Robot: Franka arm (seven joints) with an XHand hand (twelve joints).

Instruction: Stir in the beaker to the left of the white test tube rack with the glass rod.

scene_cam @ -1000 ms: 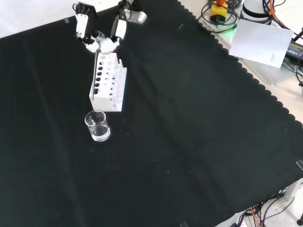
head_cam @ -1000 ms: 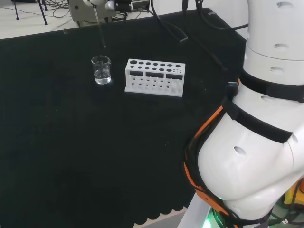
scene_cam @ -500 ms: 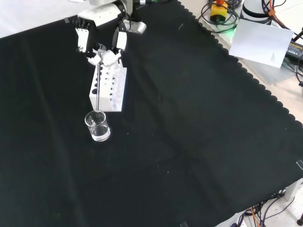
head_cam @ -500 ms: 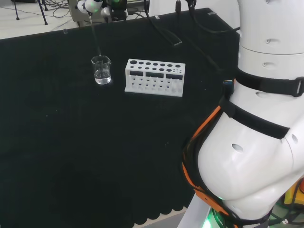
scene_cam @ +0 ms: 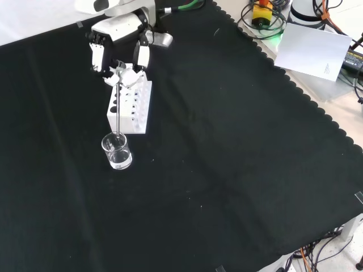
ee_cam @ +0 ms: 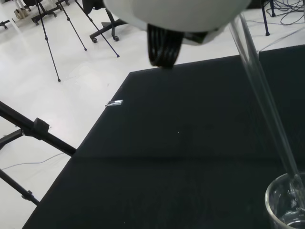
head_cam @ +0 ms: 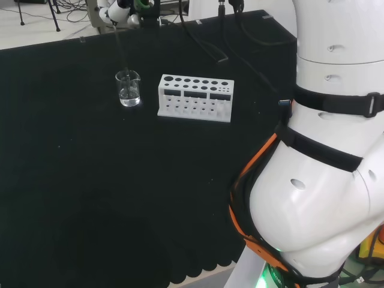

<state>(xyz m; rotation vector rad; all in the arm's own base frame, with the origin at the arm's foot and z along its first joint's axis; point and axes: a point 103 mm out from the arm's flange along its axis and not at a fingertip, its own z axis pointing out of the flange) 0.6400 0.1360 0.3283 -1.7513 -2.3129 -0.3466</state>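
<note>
Hand [scene_cam: 122, 71] lowered; fingers pinch thin glass rod [scene_cam: 118, 107], tip now inside clear cylindrical beaker [scene_cam: 117, 151].

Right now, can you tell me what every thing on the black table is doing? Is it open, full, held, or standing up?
hand: fingers curled round the glass rod, holding it.
glass rod: held, nearly upright, its lower end at the beaker's mouth.
beaker: upright on the cloth, a little clear liquid at the bottom.
white test tube rack: standing upright, its holes look empty.
</note>
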